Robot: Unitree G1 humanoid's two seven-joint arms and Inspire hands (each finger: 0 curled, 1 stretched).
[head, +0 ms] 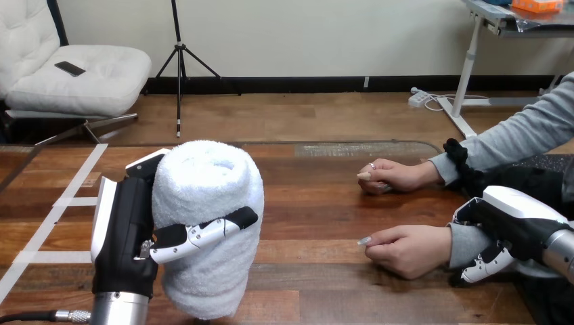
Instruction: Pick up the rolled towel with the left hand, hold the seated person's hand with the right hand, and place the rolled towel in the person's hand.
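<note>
Left robot hand (125, 230) at 8 o'clock in the head view, clenched on the towel (210, 183). The fingers (203, 233) wrap across the front of the roll at mid-height. The roll stands upright, its lower end hanging below the grip, close over the bench (311, 203) or on it, I can't tell which.

Right robot hand (508, 227) at 4 o'clock, curled round the person's wrist (466, 245) over the grey sleeve. Fingers sit on top, one white tip shows underneath. The person's near hand (406, 250) lies at 9 o'clock from it on the bench, knuckles up and fingers tucked. The person's far hand (396, 176) rests at 12 o'clock from the near one.

Risks as I see them:
- The palm faces down and is closed, so there's nowhere to seat the towel. I'd want it turned up first or the roll just tips off.
- The grip is on sleeve fabric, so it may slide when I rotate the wrist.
- The towel is soft and pinched at the middle. A fast swing towards 3 o'clock could let it sag, unroll or slip.
- A low carry could drag its bottom end on the bench or clip the near hand.
</note>
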